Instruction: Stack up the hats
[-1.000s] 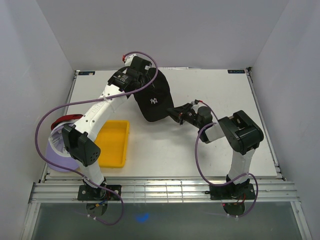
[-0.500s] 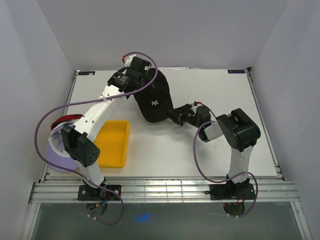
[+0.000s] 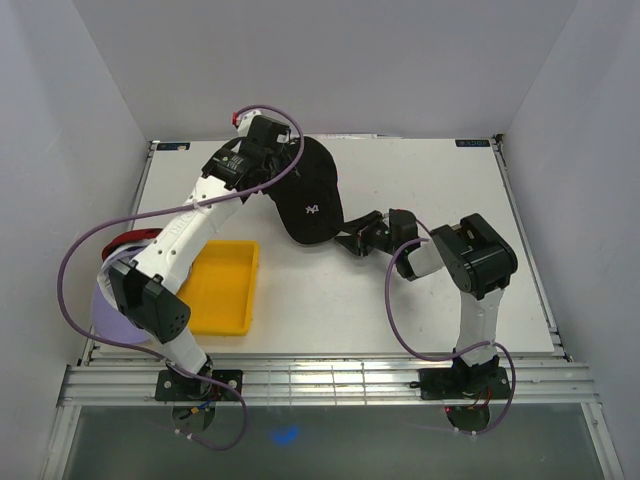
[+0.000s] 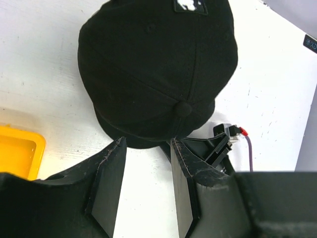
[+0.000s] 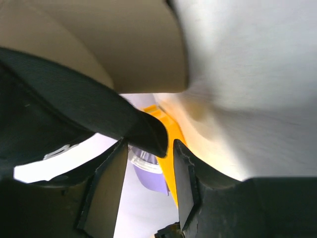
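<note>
Near the middle of the table (image 3: pixel 450 200) is the black cap (image 3: pixel 305 195) (white logo); the left gripper (image 4: pixel 146 144) is spread above it, and the right gripper (image 5: pixel 149 146) is spread at its brim.

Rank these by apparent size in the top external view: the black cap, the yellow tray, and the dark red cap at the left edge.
1. Black cap and yellow tray: they look about alike, so they are not ranked.
2. Dark red cap: smallest, only a sliver shows.

We see 1 black cap (image 3: pixel 308 192) with a white NY logo, crown-up mid-table, and a tan cap (image 5: pixel 114 34) close against its brim. At the table's left edge lie a lavender cap (image 3: pixel 105 320) and a dark red cap (image 3: pixel 125 240), partly hidden.
</note>
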Available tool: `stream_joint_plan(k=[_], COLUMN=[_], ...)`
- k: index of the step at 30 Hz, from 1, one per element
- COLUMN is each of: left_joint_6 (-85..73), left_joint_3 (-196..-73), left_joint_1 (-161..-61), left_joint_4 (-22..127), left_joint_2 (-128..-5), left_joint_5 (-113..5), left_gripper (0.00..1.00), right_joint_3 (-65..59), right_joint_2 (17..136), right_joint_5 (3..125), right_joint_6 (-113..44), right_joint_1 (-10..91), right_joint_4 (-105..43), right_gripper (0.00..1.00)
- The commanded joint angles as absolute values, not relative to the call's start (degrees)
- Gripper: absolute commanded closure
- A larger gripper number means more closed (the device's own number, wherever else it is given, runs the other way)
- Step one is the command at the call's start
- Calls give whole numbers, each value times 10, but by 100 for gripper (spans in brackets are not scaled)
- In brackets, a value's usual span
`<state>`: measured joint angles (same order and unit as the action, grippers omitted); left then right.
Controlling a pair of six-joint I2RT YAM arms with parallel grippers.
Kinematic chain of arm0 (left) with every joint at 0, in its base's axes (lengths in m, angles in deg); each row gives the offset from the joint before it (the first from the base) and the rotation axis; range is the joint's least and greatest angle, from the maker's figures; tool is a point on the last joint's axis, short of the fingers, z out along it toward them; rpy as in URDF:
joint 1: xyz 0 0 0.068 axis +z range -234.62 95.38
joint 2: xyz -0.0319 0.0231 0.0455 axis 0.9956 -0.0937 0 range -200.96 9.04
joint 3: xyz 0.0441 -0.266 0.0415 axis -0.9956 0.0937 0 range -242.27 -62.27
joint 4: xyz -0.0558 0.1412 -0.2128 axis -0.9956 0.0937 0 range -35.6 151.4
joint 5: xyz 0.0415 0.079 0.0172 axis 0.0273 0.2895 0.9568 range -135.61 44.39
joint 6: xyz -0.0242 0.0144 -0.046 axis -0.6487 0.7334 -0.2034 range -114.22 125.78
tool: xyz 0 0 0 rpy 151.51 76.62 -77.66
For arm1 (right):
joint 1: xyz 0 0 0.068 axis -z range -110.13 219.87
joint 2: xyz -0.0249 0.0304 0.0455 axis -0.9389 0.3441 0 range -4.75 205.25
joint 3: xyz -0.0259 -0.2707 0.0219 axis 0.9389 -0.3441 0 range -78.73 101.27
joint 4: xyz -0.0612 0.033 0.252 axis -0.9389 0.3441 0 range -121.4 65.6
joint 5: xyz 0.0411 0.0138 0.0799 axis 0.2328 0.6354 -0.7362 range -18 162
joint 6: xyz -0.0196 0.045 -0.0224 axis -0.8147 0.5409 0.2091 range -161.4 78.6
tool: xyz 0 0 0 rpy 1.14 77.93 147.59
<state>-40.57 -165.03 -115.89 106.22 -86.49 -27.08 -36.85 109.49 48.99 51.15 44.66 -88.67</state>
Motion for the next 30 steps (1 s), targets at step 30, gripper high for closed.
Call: stream_joint_plan(k=[30], left_joint_6=[-455], left_joint_3=[-1553], left_joint_1=[-1127], left_joint_4=[1202], left_joint_2=[-644], left_joint_5=[-171], left_gripper=[32], right_joint_3=[-452], right_joint_2=[938], right_joint_5=[455], right_joint_6=[370], right_joint_1=[487], right_joint_4=[-761], right_gripper=[33])
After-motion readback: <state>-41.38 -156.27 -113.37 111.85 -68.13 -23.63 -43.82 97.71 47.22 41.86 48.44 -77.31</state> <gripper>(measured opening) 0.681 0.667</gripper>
